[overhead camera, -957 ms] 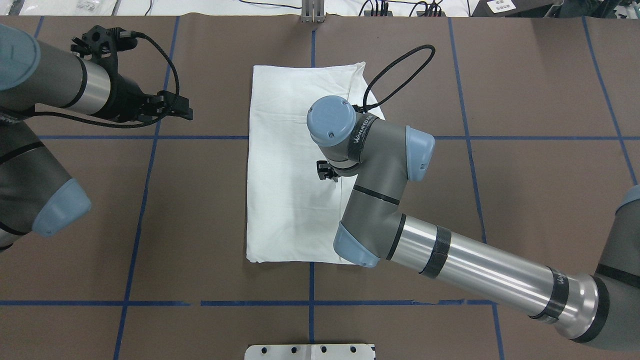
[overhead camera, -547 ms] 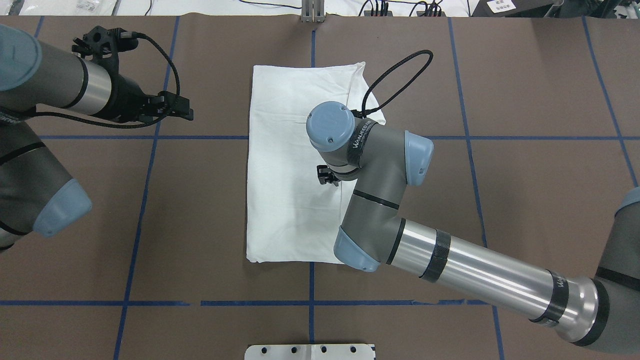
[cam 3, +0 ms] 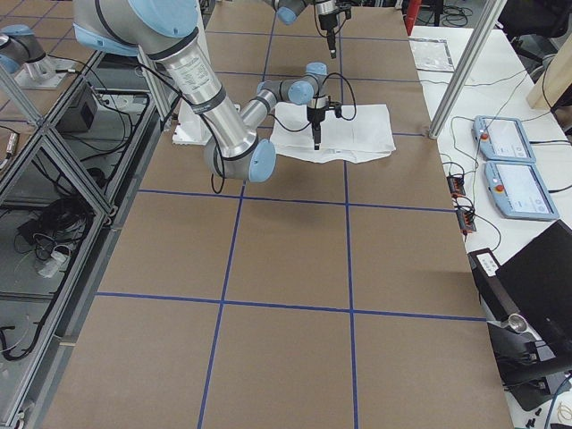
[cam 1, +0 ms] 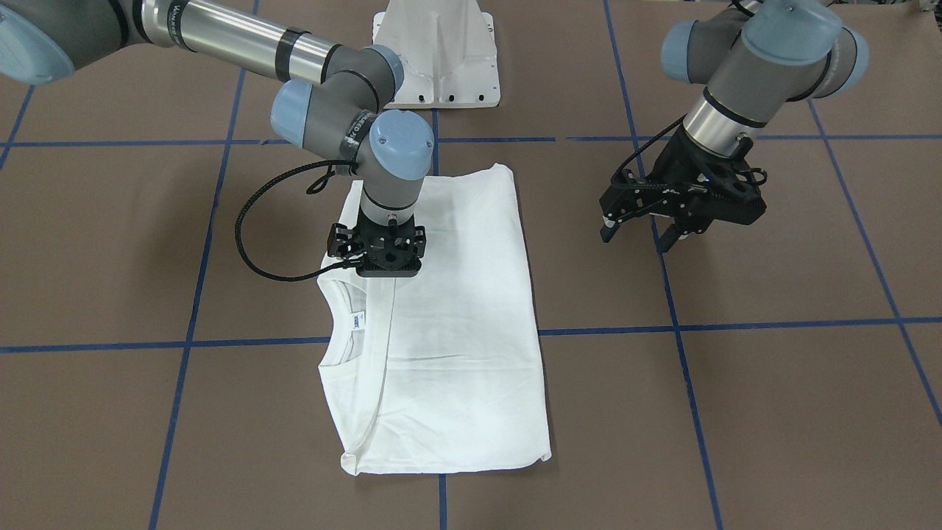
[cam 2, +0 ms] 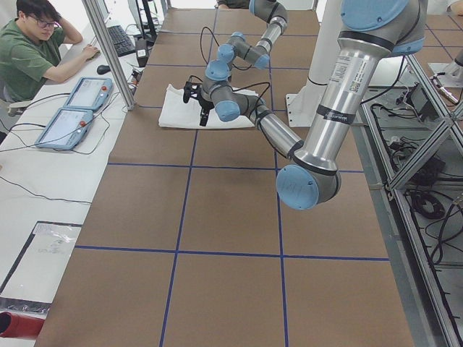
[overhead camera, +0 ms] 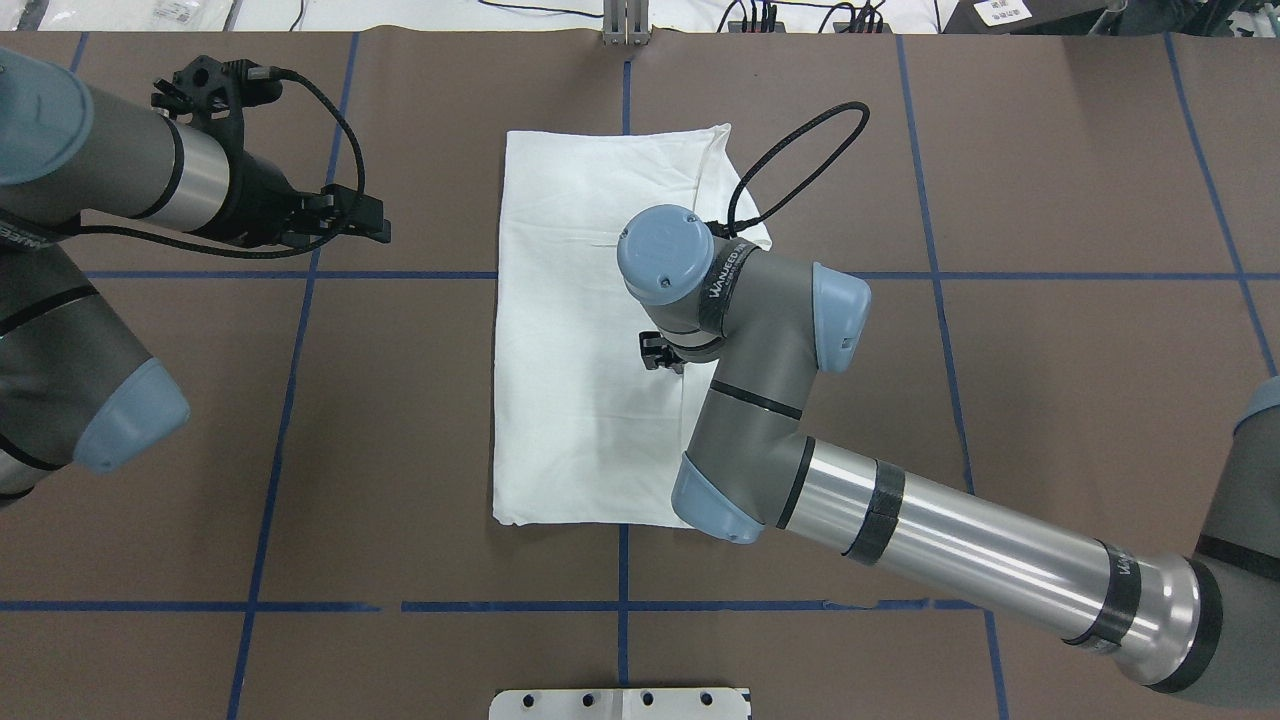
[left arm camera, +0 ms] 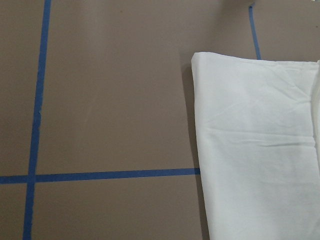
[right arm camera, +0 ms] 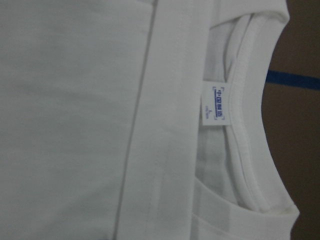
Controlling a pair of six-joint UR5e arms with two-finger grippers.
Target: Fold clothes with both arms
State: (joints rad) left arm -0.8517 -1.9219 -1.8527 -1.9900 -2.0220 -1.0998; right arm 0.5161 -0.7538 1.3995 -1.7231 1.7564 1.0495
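The folded shirt [cam 1: 456,331] lies flat just under the right gripper [cam 1: 384,259], its fingers hidden and their state unclear, and well apart from the left gripper's [cam 1: 637,237] spread fingers.

A black band [overhead camera: 727,277] on the right arm [overhead camera: 950,540] bears white lettering, seemingly "WANJEED". The T-shirt [right arm camera: 75,125] has a neck label [right arm camera: 215,106] with blue print, too blurred to read.
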